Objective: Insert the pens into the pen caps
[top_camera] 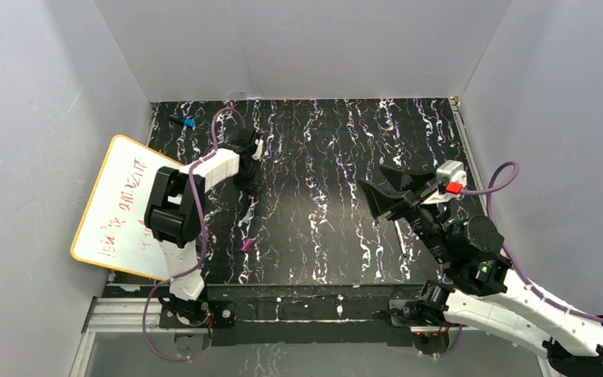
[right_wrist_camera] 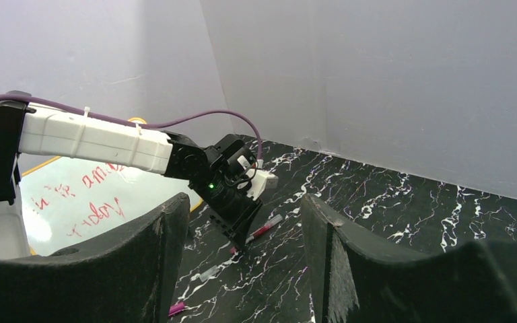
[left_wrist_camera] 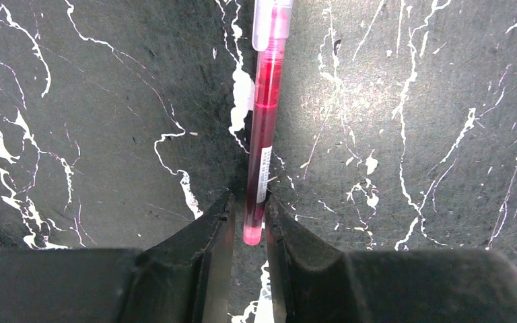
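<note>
Pens check: the red pen (left_wrist_camera: 261, 134) lies flat on the black table (left_wrist_camera: 74, 134). One end sits between the left gripper (left_wrist_camera: 249, 210) jaws, which are only slightly apart around it. The right gripper (right_wrist_camera: 242, 202) hangs wide apart and empty on the right. A magenta cap (top_camera: 245, 245) lies loose, nearer than the pen.

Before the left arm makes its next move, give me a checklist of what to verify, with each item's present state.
1. The red pen lies flat on the table, near end between the left gripper's jaws: ok.
2. That gripper's hold on the pen: cannot tell; the jaws stand close beside it, contact unclear.
3. A clear cap sits over the pen's far end: ok.
4. The right gripper is open, nothing between its jaws: ok.
5. The magenta cap on a pen: not ok; it lies loose on the table.
</note>
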Motion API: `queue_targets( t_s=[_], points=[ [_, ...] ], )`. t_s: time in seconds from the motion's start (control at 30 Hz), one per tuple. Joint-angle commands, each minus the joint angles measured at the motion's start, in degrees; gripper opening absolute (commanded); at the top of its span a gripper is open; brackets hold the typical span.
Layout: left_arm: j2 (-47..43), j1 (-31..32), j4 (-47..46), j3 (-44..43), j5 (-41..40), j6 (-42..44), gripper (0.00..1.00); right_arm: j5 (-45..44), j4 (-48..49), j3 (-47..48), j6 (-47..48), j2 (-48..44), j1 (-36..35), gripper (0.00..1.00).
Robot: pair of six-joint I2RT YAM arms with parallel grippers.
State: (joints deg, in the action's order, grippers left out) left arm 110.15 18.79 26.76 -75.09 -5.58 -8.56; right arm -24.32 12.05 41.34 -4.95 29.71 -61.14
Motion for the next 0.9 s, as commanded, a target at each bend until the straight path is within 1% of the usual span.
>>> queue_targets(
  t_s=[0.0,0.07,0.1,0.13,0.17,0.3,0.33,0.37,0.4,0.43,0.5,0.53,0.57,0.6,0.63,0.67,0.7,0.73,0.87],
  points=[
    [0.55,-0.58,0.5,1.13,-0.09,0.69,0.22,-1.0,1.57,-0.47,0.08,-0.09,-0.01,0.69],
    [-0.54,-0.62,-0.18,1.5,-0.04,0.89,0.23,-1.01,1.49,-0.47,0.15,-0.1,0.04,0.69],
    [-1.43,-0.67,-0.93,1.85,0.12,1.05,0.31,-1.0,1.48,-0.47,0.18,-0.1,-0.01,0.69],
    [-2.72,-0.61,-1.78,2.33,0.21,1.27,0.42,-1.01,1.36,-0.47,0.24,0.03,0.02,0.69],
    [-4.23,-0.66,-2.56,2.66,0.23,1.53,0.47,-1.0,1.27,-0.47,0.21,0.19,-0.01,0.69],
    [-12.05,-0.66,-4.68,4.34,0.21,3.33,0.51,-0.67,0.58,-0.37,-0.11,0.67,-0.01,0.69],
    [-15.41,-0.67,-4.88,4.95,-0.05,3.56,0.52,-0.57,0.29,-0.34,-0.3,0.64,0.0,0.69],
    [-20.58,-0.64,-4.39,5.99,0.01,4.23,0.54,-0.39,-0.16,-0.38,-0.69,0.49,-0.02,0.69],
    [-26.04,-0.62,-3.75,7.71,1.22,4.59,0.58,-0.44,-0.49,-0.99,-1.0,0.33,-0.01,0.69],
    [-32.79,-0.61,-2.61,10.87,4.09,3.65,0.6,-1.01,-1.47,-1.49,-1.36,0.78,0.02,0.69],
    [-39.91,-0.57,-0.5,16.77,8.74,1.03,0.64,-5.05,-7.67,0.5,-3.87,4.78,0.04,0.69],
    [-43.18,-0.46,0.33,20.01,10.18,-1.07,0.64,-8.06,-17.25,4.31,-6.2,10.71,0.08,0.69],
    [-44.72,-0.5,0.53,22.99,11.36,-2.59,0.65,-8.85,-24.27,8.08,-8.76,16.55,0.31,0.69],
    [-45.28,-0.54,0.55,25.38,12.16,-3.49,0.65,-4.53,-27.61,10.37,-11.77,21.04,2.2,0.69],
    [-44.89,-0.6,0.25,26.95,13.23,-3.72,0.65,3.21,-28.03,10.79,-13.21,24.04,6.07,0.68],
    [-44.29,-0.63,-0.25,28.24,15.42,-3.76,0.74,15.06,-28.01,11.28,-15.02,28.05,12.69,0.67],
    [-44.09,-0.66,-0.6,28.98,17.24,-3.68,0.78,22.3,-28.35,11.92,-16.11,31.36,17.67,0.66],
    [-44.73,-0.66,-1.12,29.37,17.45,-3.7,0.79,27.0,-28.3,12.53,-16.28,34.71,21.2,0.64],
    [-43.99,-0.68,-1.36,29.41,16.52,-2.72,0.77,25.51,-28.69,14.2,-15.52,38.66,22.98,0.64]
  ],
)
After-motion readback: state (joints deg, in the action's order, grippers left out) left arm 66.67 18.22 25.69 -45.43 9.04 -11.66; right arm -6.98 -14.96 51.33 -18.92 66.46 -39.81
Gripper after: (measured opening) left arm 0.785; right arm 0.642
